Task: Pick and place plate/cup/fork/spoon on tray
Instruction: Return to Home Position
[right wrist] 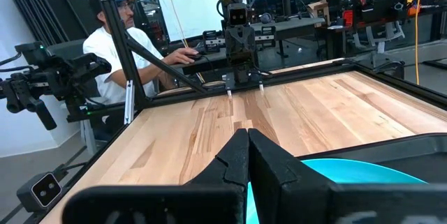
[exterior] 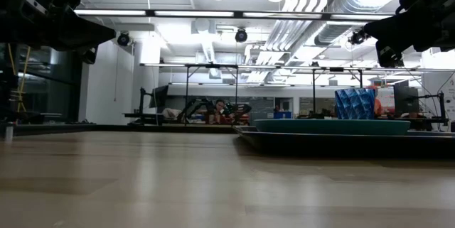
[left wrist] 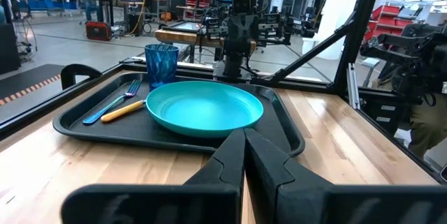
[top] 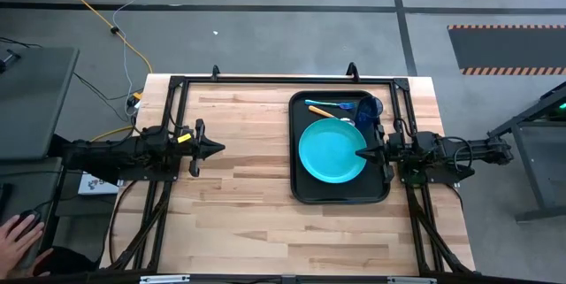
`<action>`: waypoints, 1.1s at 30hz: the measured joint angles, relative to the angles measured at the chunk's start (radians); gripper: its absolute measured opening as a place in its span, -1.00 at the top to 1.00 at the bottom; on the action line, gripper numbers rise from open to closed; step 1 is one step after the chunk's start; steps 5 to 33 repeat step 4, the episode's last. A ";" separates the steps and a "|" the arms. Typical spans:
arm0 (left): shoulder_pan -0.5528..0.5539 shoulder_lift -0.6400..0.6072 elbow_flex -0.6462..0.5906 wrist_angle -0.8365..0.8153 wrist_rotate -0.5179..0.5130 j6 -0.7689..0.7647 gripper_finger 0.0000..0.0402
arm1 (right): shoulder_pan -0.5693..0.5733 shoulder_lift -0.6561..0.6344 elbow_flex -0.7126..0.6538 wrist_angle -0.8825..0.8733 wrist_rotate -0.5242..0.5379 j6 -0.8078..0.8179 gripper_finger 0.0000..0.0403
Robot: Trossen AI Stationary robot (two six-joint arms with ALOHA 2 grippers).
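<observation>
1. My left claw [top: 218,149]: fingers together, empty, over the wooden table [top: 239,195].
2. My right claw [top: 358,153]: fingers together, empty, above the edge of the round turquoise plastic plate [top: 325,156].
3. Plate and translucent dark-blue cup [top: 370,109] sit on the black rectangular tray [top: 297,192].

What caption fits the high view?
The plate, cup, fork and spoon sit on the tray; left gripper shut over the table, right gripper shut above the plate's edge.
</observation>
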 joint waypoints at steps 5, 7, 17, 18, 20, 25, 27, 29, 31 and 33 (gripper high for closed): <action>0.000 0.000 0.000 0.000 0.000 0.000 1.00 | 0.000 0.000 0.000 0.000 0.000 0.000 1.00; 0.000 0.000 0.000 0.000 0.000 0.000 1.00 | 0.000 0.000 0.000 0.000 0.000 0.000 1.00; 0.000 0.000 0.000 0.000 0.000 0.000 1.00 | 0.000 0.000 0.000 0.000 0.000 0.000 1.00; 0.000 0.000 0.000 0.000 0.000 0.000 1.00 | 0.000 0.000 0.000 0.000 0.000 0.000 1.00; 0.000 0.000 0.000 0.000 0.000 0.000 1.00 | 0.000 0.000 0.000 0.000 0.000 0.000 1.00; 0.000 0.000 0.000 0.000 0.000 0.000 1.00 | 0.000 0.000 0.000 0.000 0.000 0.000 1.00; 0.000 0.000 0.000 0.000 0.000 0.000 1.00 | 0.000 0.000 0.000 0.000 0.000 0.000 1.00; 0.000 0.000 0.000 0.000 0.000 0.000 1.00 | 0.000 0.000 0.000 0.000 0.000 0.000 1.00; 0.000 0.000 0.000 0.000 0.000 0.000 1.00 | 0.000 0.000 0.000 0.000 0.000 0.000 1.00; 0.000 0.000 0.000 0.000 0.000 0.000 1.00 | 0.000 0.000 0.000 0.000 0.000 0.000 1.00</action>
